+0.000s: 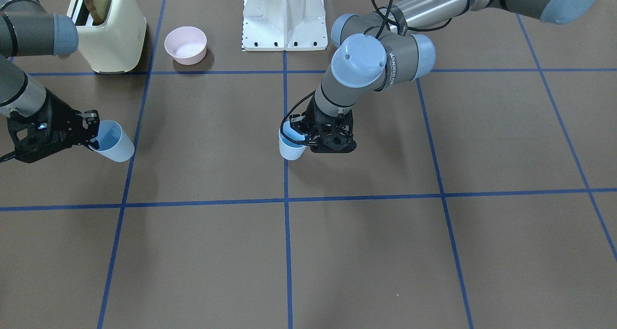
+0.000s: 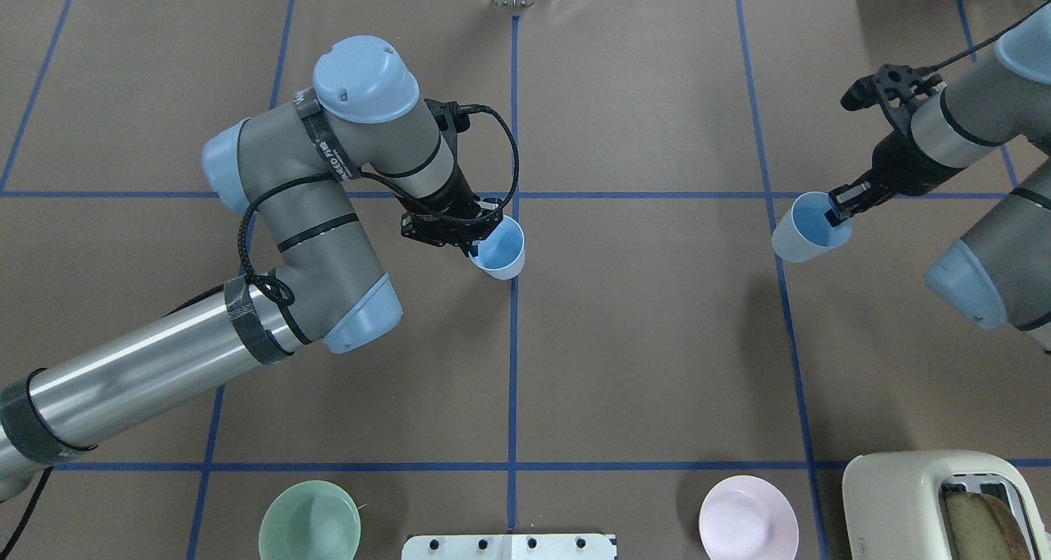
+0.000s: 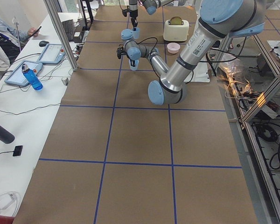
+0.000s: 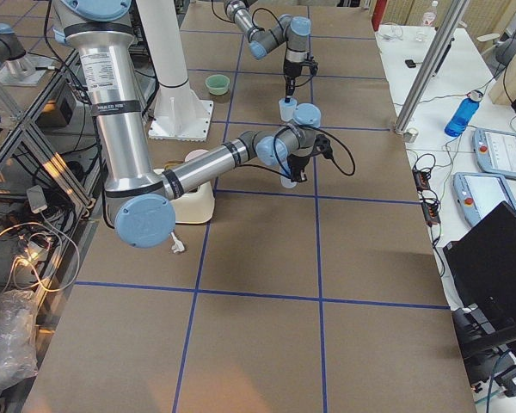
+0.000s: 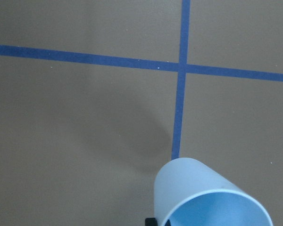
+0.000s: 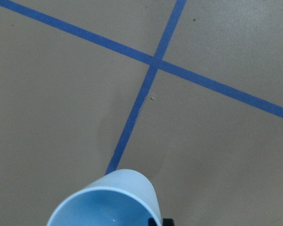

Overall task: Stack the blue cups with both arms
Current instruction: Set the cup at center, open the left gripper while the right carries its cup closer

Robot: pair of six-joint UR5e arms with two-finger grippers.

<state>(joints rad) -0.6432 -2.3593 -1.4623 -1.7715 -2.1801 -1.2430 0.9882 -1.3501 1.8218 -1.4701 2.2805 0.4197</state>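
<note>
Between the left blue cup [image 2: 499, 252], held near the centre of the table [image 2: 649, 338], and the right blue cup [image 2: 807, 230], held toward the right edge, a stretch of bare brown surface is left open. The robot-side edge is lined by the green bowl [image 2: 309, 521], the white pedestal [image 2: 509, 547], the pink bowl [image 2: 748, 517] and, at the right corner, the toaster [image 2: 911, 502]. The left half is crossed by the left arm [image 2: 316, 248].

Table [image 2: 640, 338] layout, from my side.
My left gripper [image 2: 475, 244] holds a cup [image 2: 502, 254] at centre; my right gripper [image 2: 837, 213] holds the other cup [image 2: 800, 233] far right. By my base [image 2: 509, 546]: left bowl [image 2: 309, 525], right bowl [image 2: 747, 520], toaster [image 2: 903, 494] right of that.
</note>
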